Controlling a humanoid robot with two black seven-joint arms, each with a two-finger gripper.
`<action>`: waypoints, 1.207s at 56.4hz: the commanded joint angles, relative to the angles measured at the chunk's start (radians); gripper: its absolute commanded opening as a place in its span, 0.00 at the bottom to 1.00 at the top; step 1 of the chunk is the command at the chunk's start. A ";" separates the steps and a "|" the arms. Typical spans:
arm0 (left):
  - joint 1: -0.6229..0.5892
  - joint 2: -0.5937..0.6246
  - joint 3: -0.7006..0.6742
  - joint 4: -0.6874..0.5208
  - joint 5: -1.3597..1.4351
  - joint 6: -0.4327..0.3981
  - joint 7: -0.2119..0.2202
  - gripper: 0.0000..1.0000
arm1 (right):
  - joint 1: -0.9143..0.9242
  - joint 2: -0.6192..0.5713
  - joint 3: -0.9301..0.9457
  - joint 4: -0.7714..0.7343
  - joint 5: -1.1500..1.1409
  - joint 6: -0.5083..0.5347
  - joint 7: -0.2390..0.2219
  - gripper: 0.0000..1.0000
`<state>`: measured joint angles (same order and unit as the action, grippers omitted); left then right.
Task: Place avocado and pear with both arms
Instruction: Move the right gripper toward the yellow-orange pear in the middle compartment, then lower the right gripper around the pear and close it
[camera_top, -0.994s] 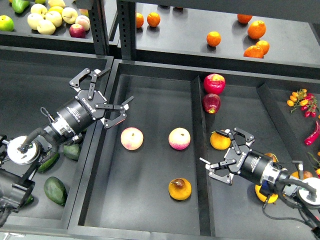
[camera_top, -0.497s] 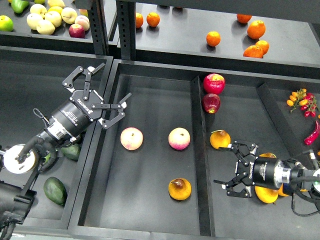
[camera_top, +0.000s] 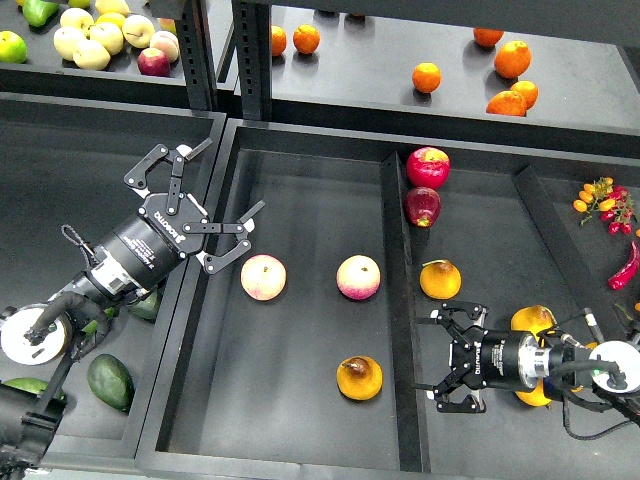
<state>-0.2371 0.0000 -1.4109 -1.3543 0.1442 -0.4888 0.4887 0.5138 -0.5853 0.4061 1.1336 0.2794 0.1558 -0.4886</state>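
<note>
The middle bin (camera_top: 290, 420) holds the pear (camera_top: 360, 378) by its front right corner; the avocado (camera_top: 110, 381) lies in the left bin's front. Left gripper (camera_top: 205, 205) and right gripper (camera_top: 447, 358) are spread wide, empty: each is best lowered squarely astride its fruit.

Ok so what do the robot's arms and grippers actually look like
Both arms are black, with silver metal rings and round polished caps at the joints. The left gripper and right gripper are black two-finger linkage claws with small white lettering on their bodies. Thin black cables loop beside each wrist.

bare tray floor (camera_top: 300, 400) left of pear (camera_top: 360, 378), divider (camera_top: 398, 330) close right
</note>
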 joint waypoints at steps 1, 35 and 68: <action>0.001 0.000 0.001 0.000 0.000 0.000 0.000 0.99 | 0.002 0.050 -0.038 -0.043 -0.063 0.005 0.000 1.00; 0.001 0.000 0.004 -0.005 -0.002 0.000 0.000 0.99 | 0.038 0.275 -0.029 -0.290 -0.088 0.005 0.000 1.00; 0.004 0.000 0.004 -0.009 -0.002 0.000 0.000 0.99 | 0.042 0.363 -0.023 -0.396 -0.120 -0.001 0.000 0.96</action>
<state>-0.2337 0.0000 -1.4065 -1.3627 0.1426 -0.4887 0.4887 0.5567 -0.2242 0.3833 0.7528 0.1622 0.1547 -0.4887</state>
